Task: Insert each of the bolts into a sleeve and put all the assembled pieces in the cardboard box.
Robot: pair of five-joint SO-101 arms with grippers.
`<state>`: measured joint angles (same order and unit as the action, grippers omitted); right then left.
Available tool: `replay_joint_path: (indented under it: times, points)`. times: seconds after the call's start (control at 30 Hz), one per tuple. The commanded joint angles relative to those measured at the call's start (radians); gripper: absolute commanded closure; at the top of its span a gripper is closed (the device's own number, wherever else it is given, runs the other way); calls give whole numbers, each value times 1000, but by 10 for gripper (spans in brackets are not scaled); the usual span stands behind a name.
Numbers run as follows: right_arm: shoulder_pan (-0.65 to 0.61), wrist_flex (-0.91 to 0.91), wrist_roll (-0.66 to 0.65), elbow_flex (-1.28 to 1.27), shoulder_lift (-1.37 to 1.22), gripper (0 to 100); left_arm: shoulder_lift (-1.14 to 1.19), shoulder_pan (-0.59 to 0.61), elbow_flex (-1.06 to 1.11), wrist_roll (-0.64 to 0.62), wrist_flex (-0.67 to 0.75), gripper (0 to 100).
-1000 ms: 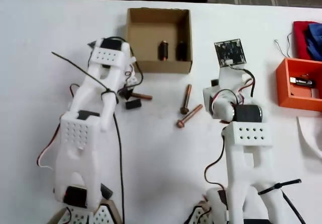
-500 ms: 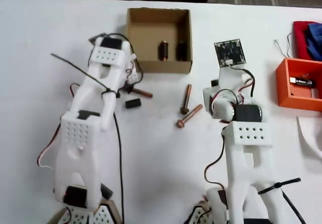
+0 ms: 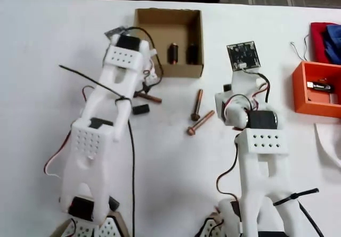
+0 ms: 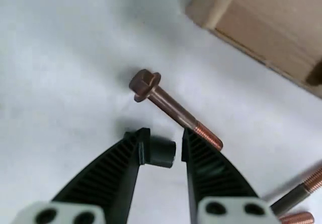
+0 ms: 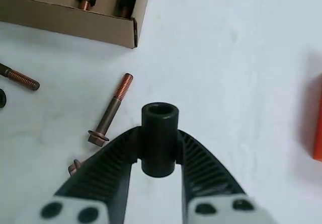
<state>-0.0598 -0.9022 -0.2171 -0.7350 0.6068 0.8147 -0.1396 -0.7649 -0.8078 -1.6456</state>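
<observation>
Left wrist view had the left gripper (image 4: 164, 133) low over the white worktop (image 4: 60, 43). Its jaws stood partly apart, with a short black loose sleeve (image 4: 162, 153) lying between the tips. There was a sliver of gap at one side, so it was not clamped. A copper bolt (image 4: 171, 108) lay just past the tips, and a corner of the cardboard box (image 4: 261, 27) was farther off. In the right wrist view the right gripper (image 5: 158, 132) was closed on an upright sleeve (image 5: 160, 116), pinched at its lower half with the open bore facing up. From the high view, a second bolt (image 3: 197, 105) and a third bolt (image 3: 200, 122) lay close together between the two arms, below the box. Two assembled pieces (image 3: 173, 53) sat side by side inside the box, by the wall nearest the arms. An orange tray (image 3: 311, 96) stood at the worktop's right edge.
</observation>
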Motion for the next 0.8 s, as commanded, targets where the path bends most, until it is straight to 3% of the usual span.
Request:
replay_joint_path:
  times: [0.0, 0.33, 0.6, 0.77]
  points:
    - [1, 7, 6, 5, 1, 976, 40, -12, -41, -41, 3, 868]
    - [1, 7, 6, 5, 1, 976, 155, 18, -140, -91, 15, 868]
    - [1, 7, 6, 5, 1, 976, 153, 9, -321, -84, -112, 868]
    - [1, 7, 6, 5, 1, 976, 163, 3, -348, -87, -95, 868]
